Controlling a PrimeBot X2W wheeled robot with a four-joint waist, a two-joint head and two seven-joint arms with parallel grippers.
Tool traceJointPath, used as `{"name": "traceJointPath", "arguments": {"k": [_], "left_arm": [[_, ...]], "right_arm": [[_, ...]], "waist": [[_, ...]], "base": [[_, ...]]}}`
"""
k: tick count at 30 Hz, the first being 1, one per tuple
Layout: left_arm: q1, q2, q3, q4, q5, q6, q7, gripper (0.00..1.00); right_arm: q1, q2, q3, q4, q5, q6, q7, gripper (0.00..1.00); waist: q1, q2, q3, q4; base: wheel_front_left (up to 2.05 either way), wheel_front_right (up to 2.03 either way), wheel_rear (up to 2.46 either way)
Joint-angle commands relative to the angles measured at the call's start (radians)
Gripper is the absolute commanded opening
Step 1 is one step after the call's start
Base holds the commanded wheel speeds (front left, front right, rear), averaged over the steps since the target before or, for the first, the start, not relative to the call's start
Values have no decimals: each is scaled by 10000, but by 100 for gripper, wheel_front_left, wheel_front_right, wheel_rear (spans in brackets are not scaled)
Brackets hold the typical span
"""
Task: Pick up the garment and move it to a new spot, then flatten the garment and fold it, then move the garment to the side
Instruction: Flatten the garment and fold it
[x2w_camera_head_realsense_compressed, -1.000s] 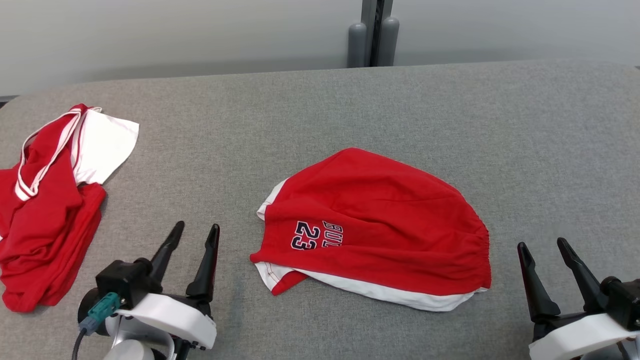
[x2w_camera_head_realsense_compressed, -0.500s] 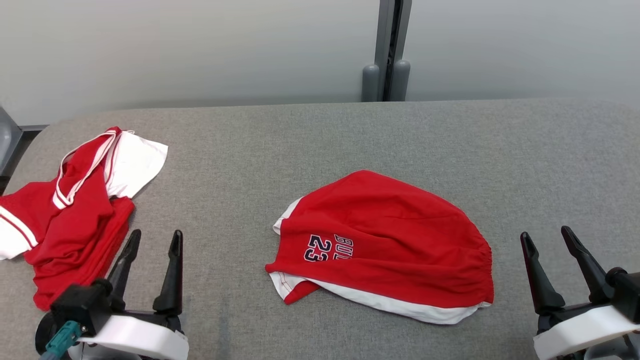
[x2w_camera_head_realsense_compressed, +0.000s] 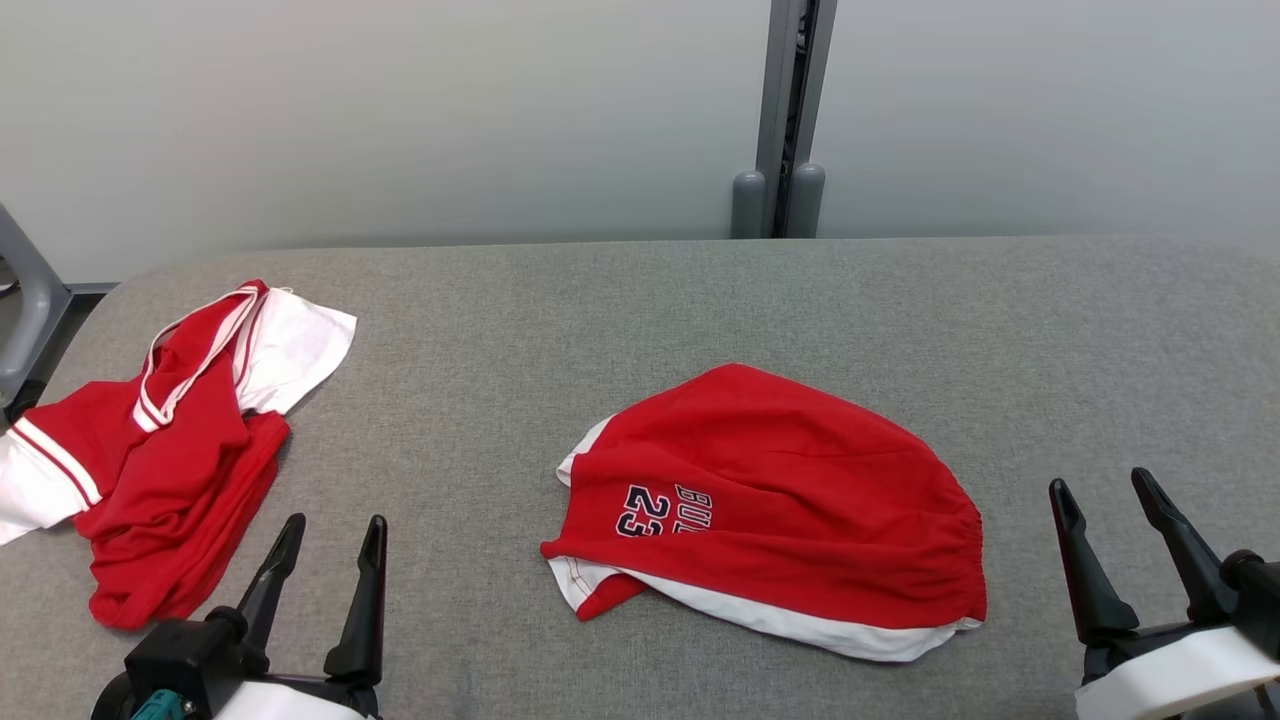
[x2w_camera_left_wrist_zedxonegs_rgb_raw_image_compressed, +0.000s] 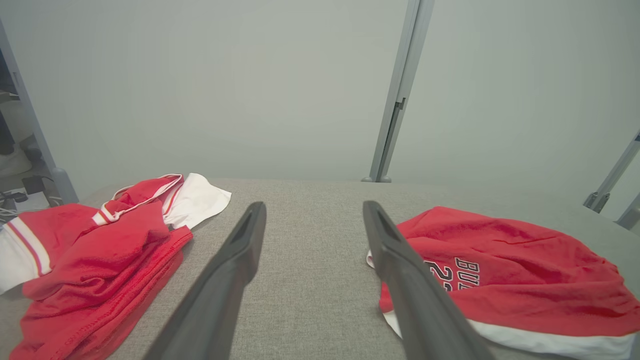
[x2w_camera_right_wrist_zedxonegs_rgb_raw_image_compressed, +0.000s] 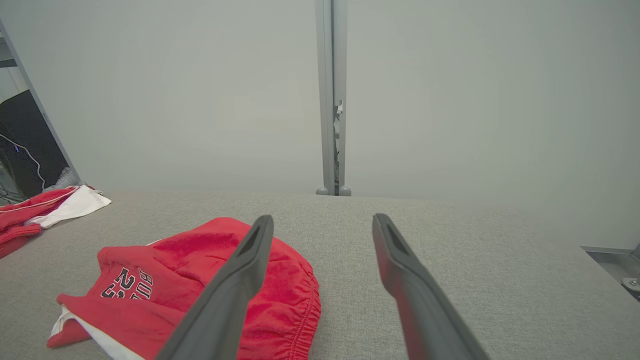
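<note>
A red garment (x2w_camera_head_realsense_compressed: 780, 500) with white trim and a dark "23" print lies folded on the middle of the grey padded table (x2w_camera_head_realsense_compressed: 640, 300). It also appears in the left wrist view as the red garment (x2w_camera_left_wrist_zedxonegs_rgb_raw_image_compressed: 500, 270) and in the right wrist view as the red garment (x2w_camera_right_wrist_zedxonegs_rgb_raw_image_compressed: 165, 260). My left gripper (x2w_camera_head_realsense_compressed: 335, 522) stands open at the near left with nothing between its fingers, well left of the folded piece; the left gripper (x2w_camera_left_wrist_zedxonegs_rgb_raw_image_compressed: 314, 205) looks out over bare table. My right gripper (x2w_camera_head_realsense_compressed: 1100, 482) is open and empty just right of the elastic waistband, and the right gripper (x2w_camera_right_wrist_zedxonegs_rgb_raw_image_compressed: 323, 218) sees that waistband behind its left finger.
A crumpled red and white jersey (x2w_camera_head_realsense_compressed: 170, 440) lies at the table's left end, just beyond my left gripper; the jersey (x2w_camera_left_wrist_zedxonegs_rgb_raw_image_compressed: 100, 250) and jersey (x2w_camera_right_wrist_zedxonegs_rgb_raw_image_compressed: 30, 210) show in both wrist views. A pale wall with a grey post (x2w_camera_head_realsense_compressed: 790, 120) stands behind the table.
The head camera has tilted up, so everything sits lower in the picture. My left gripper has drawn back toward the near left and its fingers stand a little wider. The right gripper has risen a little.
</note>
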Motion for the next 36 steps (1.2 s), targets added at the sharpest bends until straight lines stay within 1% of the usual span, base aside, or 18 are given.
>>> {"name": "traceJointPath", "arguments": {"k": [1,19,26,30,36], "left_arm": [[37,74,-7,-40,-32,68,22,100],[-283,50,-89,-57,-6,-4,-27,100],[-817,-241,-549,291,-1,-361,97,100],[-1085,-501,-832,793,-149,-662,107,100],[-1536,-858,-1425,1710,-219,-1161,421,100]], "right_arm": [[158,12,16,-12,-26,-2,23,100],[-32,66,77,44,48,-2,-111,100],[-329,22,317,11,1,-2,-126,100],[-512,59,418,103,44,-2,-211,100],[-741,122,595,319,82,-2,-330,100]], "waist": [[0,0,-25,-8],[0,0,145,-14],[0,0,791,-165],[0,0,1184,-332],[0,0,1772,-567]], "base": [[0,0,0],[0,0,0],[0,0,0],[0,0,0],[0,0,0]]}}
